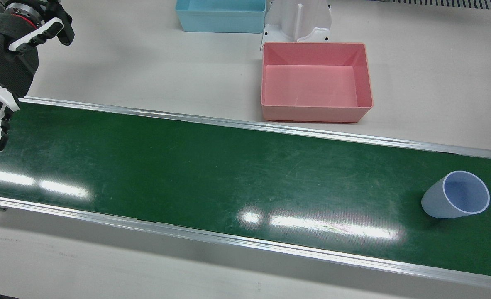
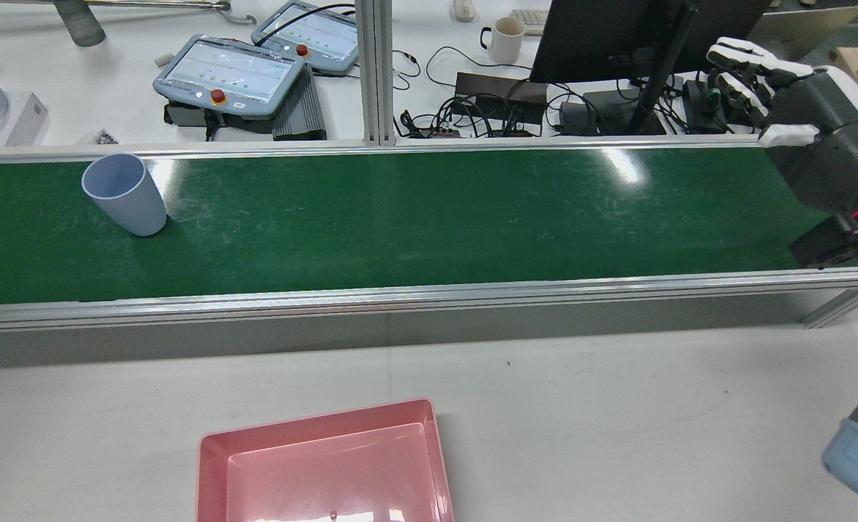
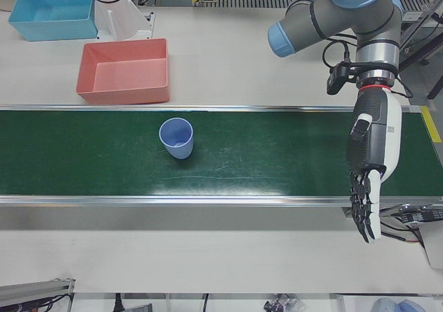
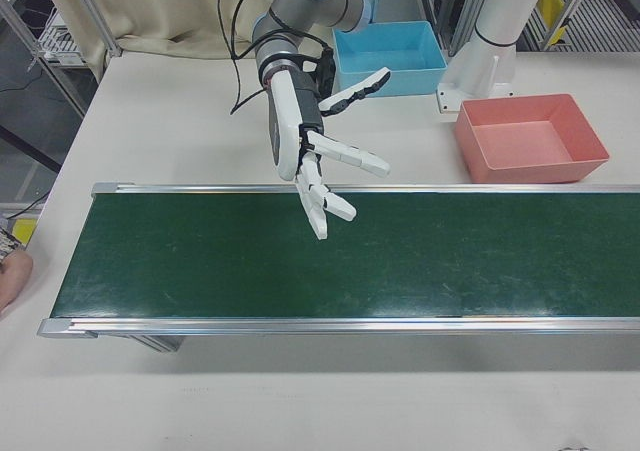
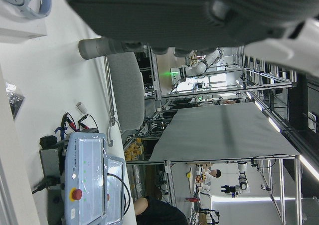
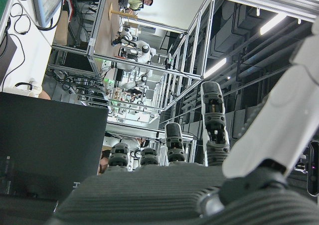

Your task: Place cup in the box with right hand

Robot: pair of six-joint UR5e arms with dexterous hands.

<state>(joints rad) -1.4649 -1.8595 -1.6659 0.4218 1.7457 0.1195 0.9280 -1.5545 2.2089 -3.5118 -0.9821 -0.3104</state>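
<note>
Pale blue plastic cup (image 1: 456, 200) upright near the green conveyor belt's (image 1: 212, 174) far end; right hand (image 4: 318, 166) empty, fingers spread, well apart: approach low, wrap mid-wall, then pink plastic box (image 1: 316, 81)

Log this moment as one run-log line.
cup: upright on belt, untouched | right robot hand: open, over belt, far from cup | left robot hand: open, idle | pink box: empty

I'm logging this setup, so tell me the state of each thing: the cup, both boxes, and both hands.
cup: upright on the green belt, empty, untouched
pink box: empty, on the table beside the belt
blue box: on the table, nothing seen inside
right hand: open, fingers spread, holding nothing
left hand: open, fingers nearly level, holding nothing
</note>
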